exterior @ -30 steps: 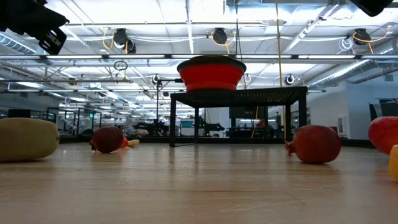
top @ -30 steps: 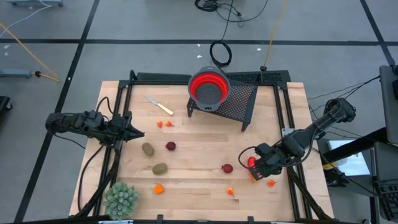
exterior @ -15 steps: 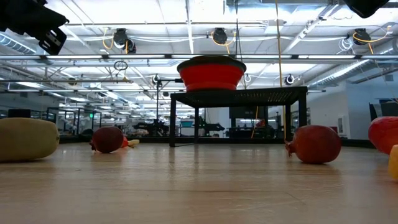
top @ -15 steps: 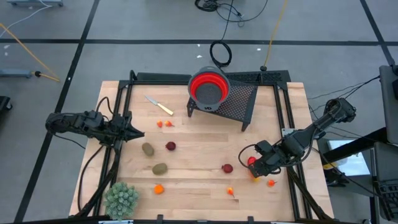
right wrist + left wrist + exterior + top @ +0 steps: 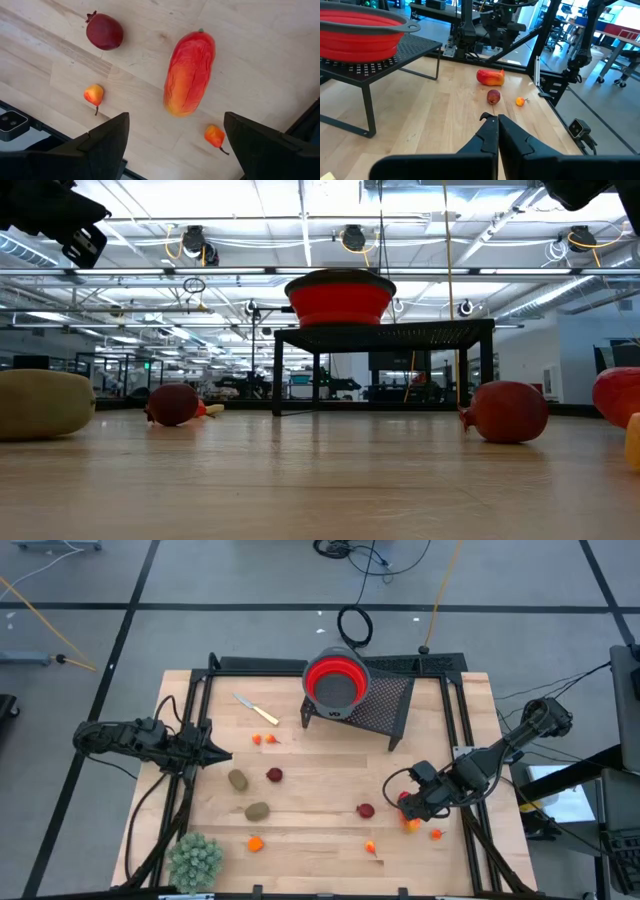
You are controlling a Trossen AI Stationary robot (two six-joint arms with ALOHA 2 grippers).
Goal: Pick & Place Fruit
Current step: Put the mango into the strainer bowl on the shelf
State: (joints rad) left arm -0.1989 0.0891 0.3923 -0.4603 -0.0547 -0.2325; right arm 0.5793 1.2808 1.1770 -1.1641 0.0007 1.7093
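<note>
Fruit count on the wooden worktop (image 5: 320, 765), left to right: one orange piece (image 5: 255, 843) near the front edge, a pair of tiny orange pieces (image 5: 264, 739) by the knife, two brown ovals (image 5: 237, 780) (image 5: 257, 811), two dark red round fruits (image 5: 274, 775) (image 5: 366, 810), one small orange piece (image 5: 371, 847), one long red-orange fruit (image 5: 189, 73), one more orange piece (image 5: 437, 834) at far right.

Left hand (image 5: 218, 754): fingers pressed together, holding nothing, hovering over the left side, well apart from the fruit.

Pale green spiky plant ball (image 5: 195, 860) sits at the near-left corner. Knife with yellow handle (image 5: 256, 709) lies far-left. Black perforated metal stand (image 5: 365, 700) at far centre carries a red ribbed bowl (image 5: 337, 681).

Right hand (image 5: 410, 808): fingers spread wide, holding nothing, poised directly above the long fruit, which lies on the wood between the finger tips in the wrist view. That fruit has a wrinkled, glossy skin; the round ones have small stems. The arm partly hides the long fruit from above.
</note>
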